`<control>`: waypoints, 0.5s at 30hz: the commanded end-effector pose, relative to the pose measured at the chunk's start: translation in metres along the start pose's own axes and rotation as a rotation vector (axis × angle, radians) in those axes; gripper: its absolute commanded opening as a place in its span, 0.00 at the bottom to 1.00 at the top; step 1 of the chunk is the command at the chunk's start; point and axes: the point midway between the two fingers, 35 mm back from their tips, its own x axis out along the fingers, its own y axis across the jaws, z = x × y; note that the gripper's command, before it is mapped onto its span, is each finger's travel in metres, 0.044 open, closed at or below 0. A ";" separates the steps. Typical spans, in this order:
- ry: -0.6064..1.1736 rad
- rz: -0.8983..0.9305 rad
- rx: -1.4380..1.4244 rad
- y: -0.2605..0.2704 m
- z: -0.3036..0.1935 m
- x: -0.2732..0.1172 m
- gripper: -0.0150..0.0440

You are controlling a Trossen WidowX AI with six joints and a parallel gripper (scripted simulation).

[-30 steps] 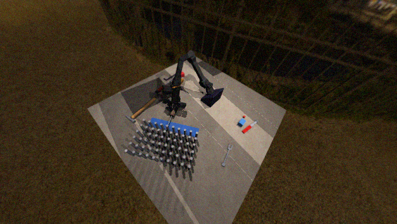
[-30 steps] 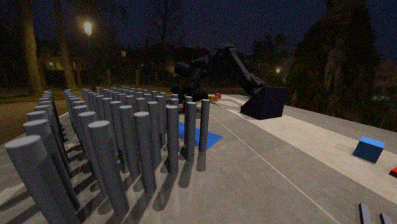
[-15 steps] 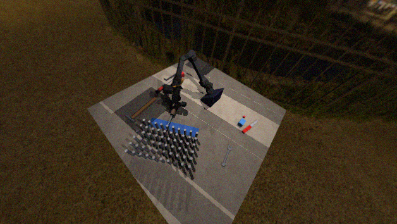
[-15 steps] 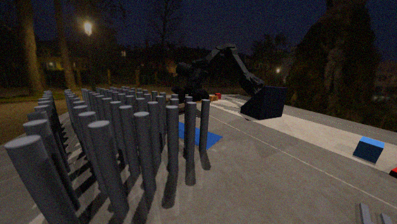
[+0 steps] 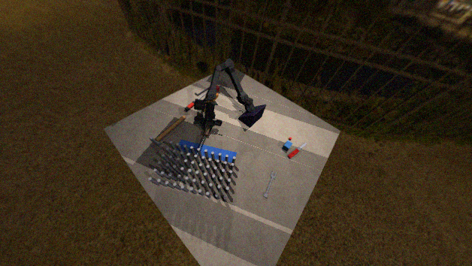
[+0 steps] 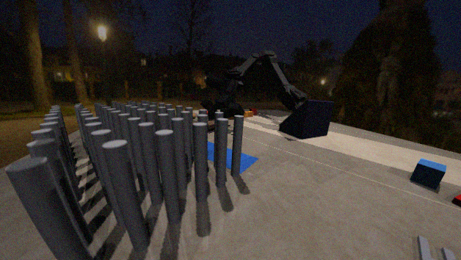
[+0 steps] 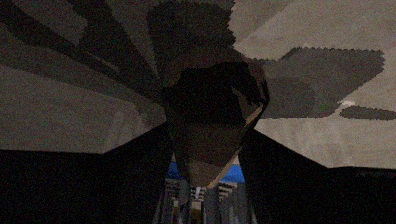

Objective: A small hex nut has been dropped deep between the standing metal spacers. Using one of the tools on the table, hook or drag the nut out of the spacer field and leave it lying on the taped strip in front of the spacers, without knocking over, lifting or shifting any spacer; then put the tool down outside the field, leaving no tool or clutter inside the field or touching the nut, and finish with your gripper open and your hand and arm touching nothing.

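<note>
My gripper [image 5: 207,125] [image 7: 206,128] is shut on a brown-handled tool [image 5: 203,141] [image 7: 206,167]. Its thin dark shaft slants down over the blue taped strip [image 5: 216,149] [image 6: 247,161] [image 7: 234,172] toward the front row of spacers. Whether the tip touches anything cannot be told. The grey metal spacers [image 5: 207,193] [image 6: 169,180] [image 7: 212,202] stand upright in rows behind the strip; those in the near rows of the exterior view look upright. I cannot make out the hex nut in any view. In the exterior view the gripper is too dark to make out.
A wooden-handled hammer [image 5: 172,127] lies left of the strip, its head near the spacers. A red-black tool [image 5: 190,106] lies beside the arm. A dark wedge [image 5: 252,116] [image 6: 312,119], a blue cube [image 5: 287,146] [image 6: 428,173], a red-handled tool [image 5: 294,153] and a wrench [image 5: 269,185] are rightward.
</note>
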 end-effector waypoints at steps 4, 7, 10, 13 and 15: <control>0.005 -0.006 -0.005 -0.002 0.004 -0.003 0.25; 0.005 -0.006 -0.005 -0.002 0.005 -0.004 0.25; 0.004 -0.006 -0.005 -0.002 0.007 -0.005 0.25; 0.004 -0.006 -0.005 -0.002 0.009 -0.006 0.25; 0.004 -0.006 -0.005 -0.002 0.010 -0.007 0.25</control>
